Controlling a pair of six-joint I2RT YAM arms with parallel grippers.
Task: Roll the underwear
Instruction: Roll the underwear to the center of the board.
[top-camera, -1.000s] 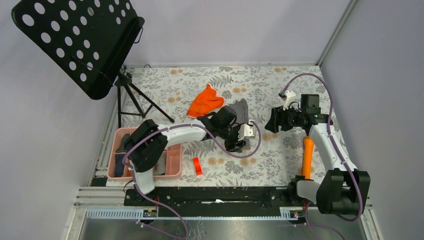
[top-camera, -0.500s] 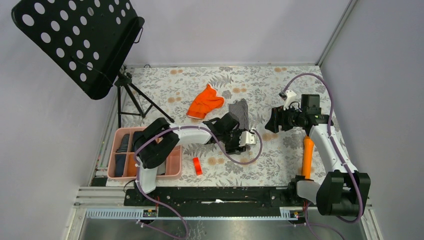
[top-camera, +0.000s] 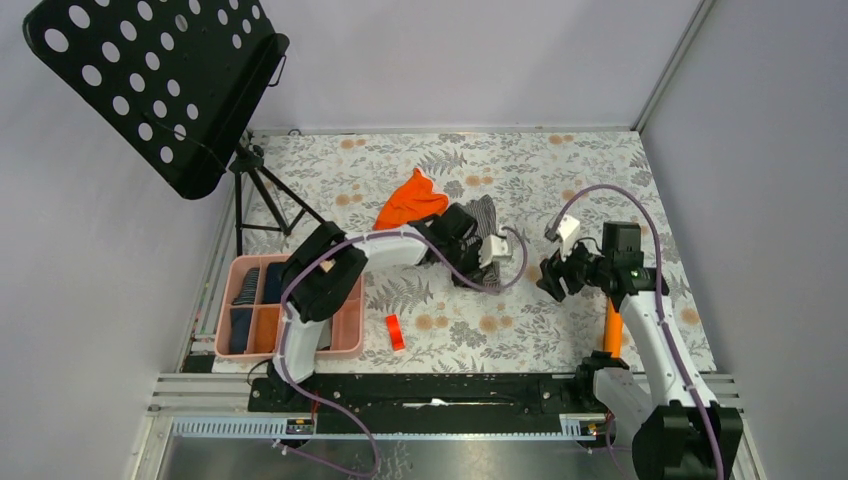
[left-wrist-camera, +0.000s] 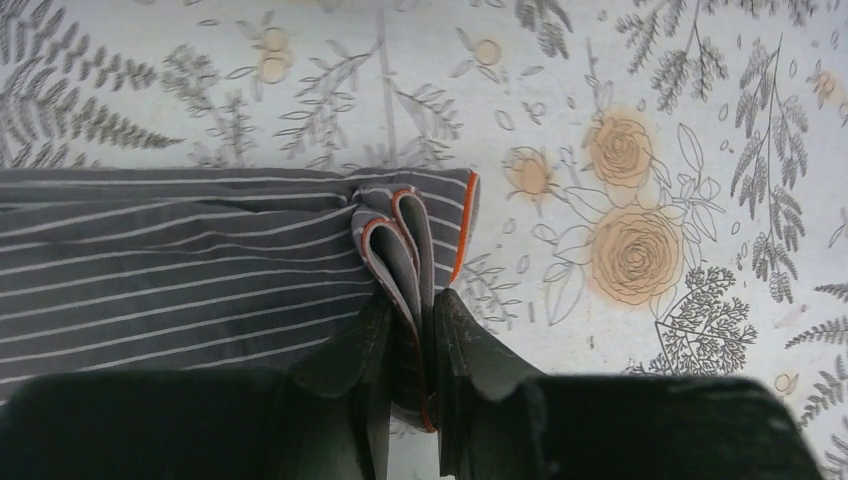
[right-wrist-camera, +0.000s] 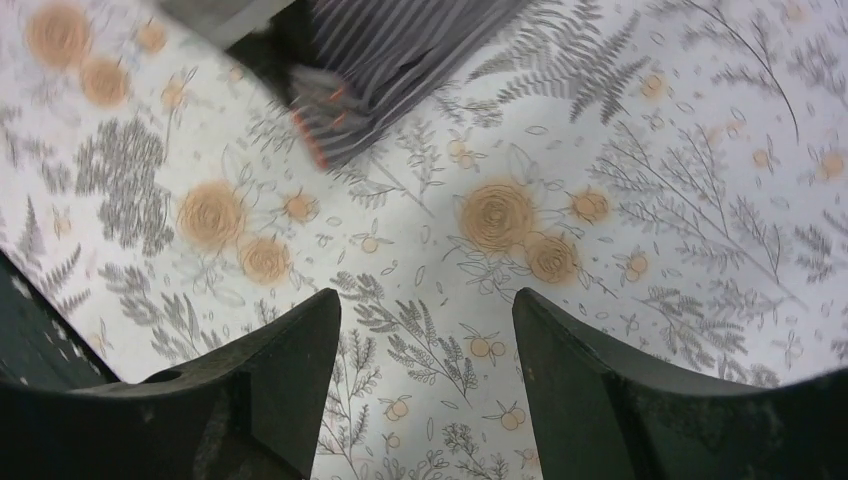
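The left hand (left-wrist-camera: 412, 315) pinches the folded, orange-trimmed edge of the grey fine-striped cloth underwear (left-wrist-camera: 180, 260) lying on the floral bench (left-wrist-camera: 640, 120); a tight roll likely needs that fold kept level, while the right hand (right-wrist-camera: 425, 325) hovers spread nearby.

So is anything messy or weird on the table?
The orange underwear lies crumpled in a heap mid-table, not rolled. The grey striped underwear has its edge bunched into folds where the left gripper pinches it. A small red block lies alone near the pink tray.
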